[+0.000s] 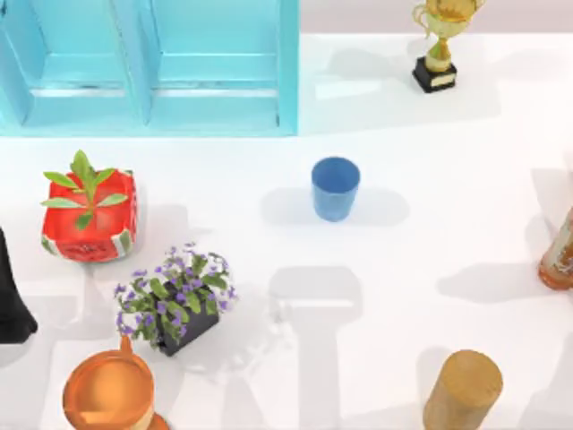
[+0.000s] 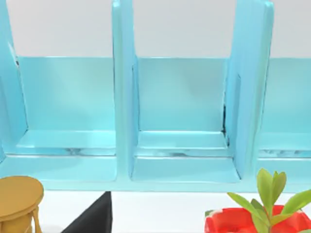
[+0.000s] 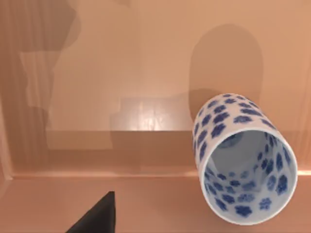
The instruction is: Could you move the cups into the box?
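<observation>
Right hand point(image 3: 95, 216) | patterned cup point(image 3: 243, 160) near, on its side, apart

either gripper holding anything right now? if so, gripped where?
No, neither is. The blue cup stands free on the table; the patterned cup sits in the right wrist view with no fingers on it.

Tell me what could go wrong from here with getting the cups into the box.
The blue cup stands upright on the open table, apart from the turquoise box; it might clip that tall wall unless lifted high. The patterned cup sits beside a raised ledge in the right wrist view, which could crowd an end effector closing around it.
</observation>
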Robot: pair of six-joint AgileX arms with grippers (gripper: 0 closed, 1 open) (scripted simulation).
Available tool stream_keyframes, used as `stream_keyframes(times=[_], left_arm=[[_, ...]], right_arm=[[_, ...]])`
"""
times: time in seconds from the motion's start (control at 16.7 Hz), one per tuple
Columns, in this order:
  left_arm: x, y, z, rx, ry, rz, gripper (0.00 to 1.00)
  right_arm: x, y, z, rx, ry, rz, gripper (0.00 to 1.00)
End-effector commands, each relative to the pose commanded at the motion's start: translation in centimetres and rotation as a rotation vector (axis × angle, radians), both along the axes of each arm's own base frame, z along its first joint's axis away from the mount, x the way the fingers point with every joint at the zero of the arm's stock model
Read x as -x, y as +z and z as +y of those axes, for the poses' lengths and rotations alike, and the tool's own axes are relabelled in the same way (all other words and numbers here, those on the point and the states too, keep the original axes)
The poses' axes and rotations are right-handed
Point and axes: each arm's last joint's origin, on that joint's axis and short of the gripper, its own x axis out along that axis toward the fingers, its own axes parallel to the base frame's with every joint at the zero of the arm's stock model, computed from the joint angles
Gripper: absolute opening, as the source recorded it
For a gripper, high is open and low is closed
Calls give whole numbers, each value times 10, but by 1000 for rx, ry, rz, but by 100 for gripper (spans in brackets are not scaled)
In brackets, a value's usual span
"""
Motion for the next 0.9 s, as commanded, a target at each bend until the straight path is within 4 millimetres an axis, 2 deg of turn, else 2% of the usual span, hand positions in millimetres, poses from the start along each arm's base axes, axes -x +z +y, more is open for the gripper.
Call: stream_keyframes(times=[0.24,0.54,0.9], left_arm=[[0,0,0,0,0,0,100],[0,0,0,0,0,0,100],[0,0,0,0,0,0,100]], right_arm=[[-2,38,-4,-3,-11,9,100],[1,86,0,-7,-4,2,100],[1,89,1,-5,-4,0,100]])
